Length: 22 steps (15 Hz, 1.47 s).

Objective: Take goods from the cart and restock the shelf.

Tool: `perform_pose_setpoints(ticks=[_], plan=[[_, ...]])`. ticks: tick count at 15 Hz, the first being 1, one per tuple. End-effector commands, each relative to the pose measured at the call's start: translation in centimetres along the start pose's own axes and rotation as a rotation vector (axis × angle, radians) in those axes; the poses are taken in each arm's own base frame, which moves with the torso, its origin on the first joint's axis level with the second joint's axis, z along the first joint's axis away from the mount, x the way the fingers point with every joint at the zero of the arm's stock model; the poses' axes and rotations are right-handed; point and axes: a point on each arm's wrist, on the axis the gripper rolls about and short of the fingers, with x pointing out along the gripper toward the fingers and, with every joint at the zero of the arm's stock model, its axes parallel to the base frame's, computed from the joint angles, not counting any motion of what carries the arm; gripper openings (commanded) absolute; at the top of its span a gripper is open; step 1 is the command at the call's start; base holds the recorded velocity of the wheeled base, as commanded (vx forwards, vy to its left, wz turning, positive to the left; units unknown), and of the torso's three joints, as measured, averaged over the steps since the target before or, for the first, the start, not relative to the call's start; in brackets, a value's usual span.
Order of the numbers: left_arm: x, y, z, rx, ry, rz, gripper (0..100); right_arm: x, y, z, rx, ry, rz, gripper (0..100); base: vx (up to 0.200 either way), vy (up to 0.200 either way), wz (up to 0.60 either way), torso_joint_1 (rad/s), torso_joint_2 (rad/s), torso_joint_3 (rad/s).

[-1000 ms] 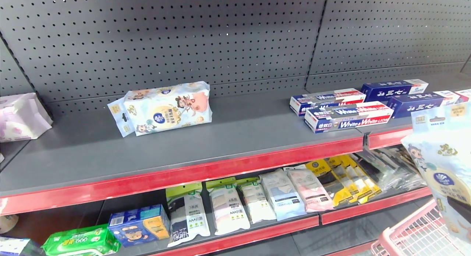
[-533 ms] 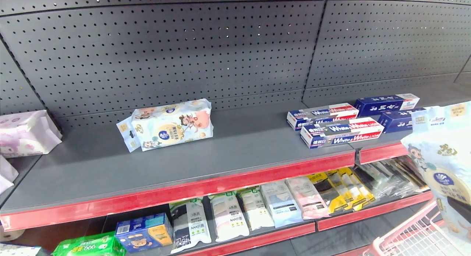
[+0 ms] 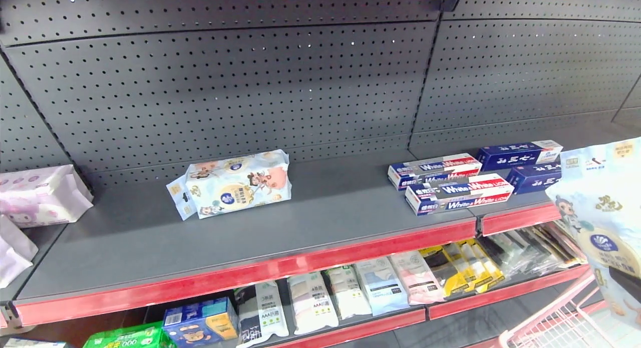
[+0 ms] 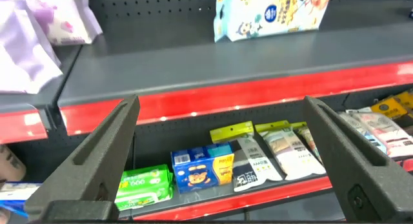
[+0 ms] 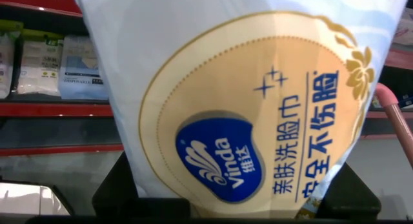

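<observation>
Shelf (image 3: 325,213): grey, holds shelved tissue pack (image 3: 238,183), toothpaste boxes (image 3: 458,198).
Cart (image 3: 556,323): pink wire, lower right, contents hidden.
Right gripper (image 5: 235,208): clamped on held tissue pack (image 3: 601,223) over cart.
Left gripper (image 4: 221,104): fingers apart, facing shelf.

The tissue pack (image 3: 598,213) is pale blue, cartoon-printed; the shelf (image 3: 325,213) grey, red-edged.

Cropped at right edge, head view: tissue pack (image 3: 601,223). Mostly beyond lower right corner: cart (image 3: 551,325). Cropped at left edge: pink packs (image 3: 40,195).
</observation>
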Motion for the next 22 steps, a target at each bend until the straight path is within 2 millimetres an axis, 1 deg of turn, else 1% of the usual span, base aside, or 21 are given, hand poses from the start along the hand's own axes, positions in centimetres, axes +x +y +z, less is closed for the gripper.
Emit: perform_pose_setpoints(ticks=[1,6,9,13,15,16,17,19,20,21,22], plan=[[0.0,0.0,0.0,0.000,0.000,0.000,100,0.0,0.0,0.0,-0.001,-0.002,-0.001,0,0.000,0.000,0.00,0.168,-0.35,-0.207],[0.0,0.0,0.0,-0.002,0.001,0.000,100,-0.1,0.0,0.1,-0.020,-0.007,-0.007,0,0.000,0.000,0.00,0.166,-0.34,-0.181],[0.0,0.0,0.0,0.000,0.003,-0.001,100,-0.8,0.4,-0.5,-0.046,-0.013,-0.021,0,0.000,0.000,0.00,0.017,-0.04,-0.012],[0.0,0.0,0.0,0.001,0.005,-0.001,100,-1.1,0.3,-0.5,-0.039,-0.022,-0.052,0,0.000,0.000,0.00,0.000,0.00,0.000],[0.1,0.0,0.0,0.003,0.015,-0.001,100,-1.5,0.2,-0.1,0.067,-0.058,-0.059,0,0.000,0.000,0.00,0.000,0.00,0.000],[0.1,0.0,0.0,0.003,0.017,-0.003,100,-2.1,0.0,0.4,0.121,-0.099,-0.080,0,0.000,0.000,0.00,0.000,0.00,0.000],[0.2,0.0,0.1,0.003,0.026,-0.003,100,-2.6,-0.1,0.7,0.136,-0.120,-0.114,0,0.000,0.000,0.00,0.000,0.00,0.000],[0.4,0.0,0.1,0.003,0.057,-0.001,100,-3.4,-0.6,1.8,0.193,-0.175,-0.141,0,0.000,0.000,0.00,0.000,0.00,0.000],[0.5,0.0,0.1,0.003,0.070,-0.003,100,-3.8,-1.1,2.9,0.226,-0.214,-0.152,0,0.000,0.000,0.00,0.000,0.00,0.000],[0.5,0.0,0.1,0.004,0.074,-0.026,100,-4.0,-1.3,3.3,0.262,-0.232,-0.159,0,0.000,0.000,0.00,0.000,0.00,0.000],[0.6,0.0,0.2,0.009,0.080,-0.100,100,-4.2,-1.1,3.0,0.287,-0.239,-0.157,0,0.000,0.000,0.00,0.000,0.00,0.000]])
